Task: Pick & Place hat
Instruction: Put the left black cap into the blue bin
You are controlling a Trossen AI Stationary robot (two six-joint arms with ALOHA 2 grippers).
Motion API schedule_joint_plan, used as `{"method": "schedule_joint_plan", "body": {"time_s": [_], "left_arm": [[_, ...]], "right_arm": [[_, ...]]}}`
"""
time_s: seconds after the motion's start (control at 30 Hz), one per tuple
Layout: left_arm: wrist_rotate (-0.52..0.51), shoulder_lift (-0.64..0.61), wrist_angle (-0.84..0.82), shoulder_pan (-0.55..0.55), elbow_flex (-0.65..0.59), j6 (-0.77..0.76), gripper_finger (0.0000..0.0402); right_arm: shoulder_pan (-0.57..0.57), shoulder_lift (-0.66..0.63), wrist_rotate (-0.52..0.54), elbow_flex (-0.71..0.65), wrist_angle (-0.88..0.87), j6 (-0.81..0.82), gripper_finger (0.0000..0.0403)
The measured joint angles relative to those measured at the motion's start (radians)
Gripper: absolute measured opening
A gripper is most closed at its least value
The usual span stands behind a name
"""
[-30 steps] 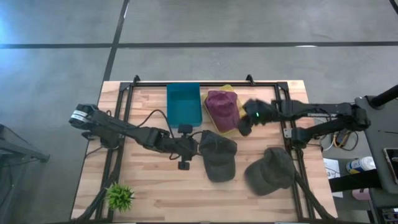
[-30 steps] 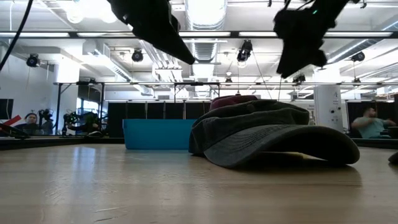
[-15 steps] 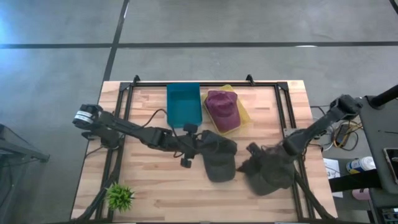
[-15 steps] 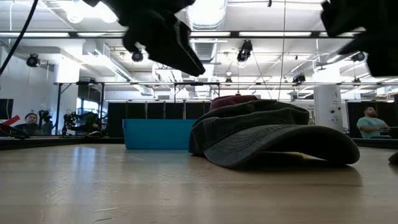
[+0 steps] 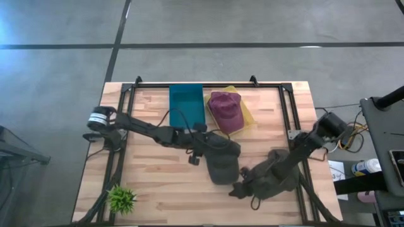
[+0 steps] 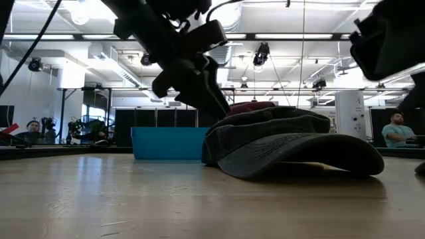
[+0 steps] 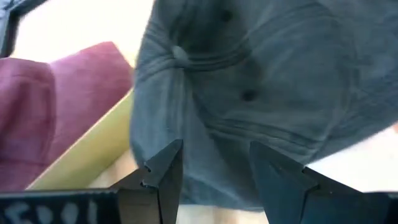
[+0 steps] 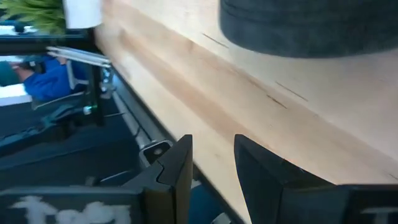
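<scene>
I have the left end effector [image 7: 211, 171] partly open and hanging at the back of the dark grey cotton cap [image 5: 221, 157] that lies mid-counter, its two fingers [image 7: 163, 169] straddling the crown's rear edge without yet pinching it. This hat sits just in front of the maroon cap [image 5: 226, 111], which rests in a yellow bin [image 5: 246, 115] beside the open teal plastic bin [image 5: 187, 105].

To do this step well, I judge I should ease lower so one finger slips under the rim and the other stays on top, then close on a single fold of fabric near the seam (the cloth looks soft and will likely bunch). Lifting straight up before travelling should keep the brim from dragging the maroon cap.

The right end effector [image 8: 211, 165] is low by the second dark grey cap [image 5: 273, 173] at the wooden counter's [image 5: 151, 189] right front; its fingers stand partly apart with nothing visibly between them.
</scene>
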Motion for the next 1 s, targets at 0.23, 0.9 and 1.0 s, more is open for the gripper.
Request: {"method": "schedule_joint_plan", "body": {"time_s": [0.23,0.9,1.0], "left_arm": [[0.082,0.037,-0.01,-0.016,0.0,-0.06,0.0178],[0.207,0.007,-0.048,-0.19,0.0,-0.233,0.0178],[0.2,0.005,-0.052,-0.192,0.0,-0.252,0.0178]], "right_arm": [[0.001,0.086,0.172,0.033,-0.012,0.091,0.0135],[-0.037,0.041,0.352,0.033,-0.355,0.181,0.0158],[-0.06,0.041,0.351,0.031,-0.367,0.167,0.0154]]}}
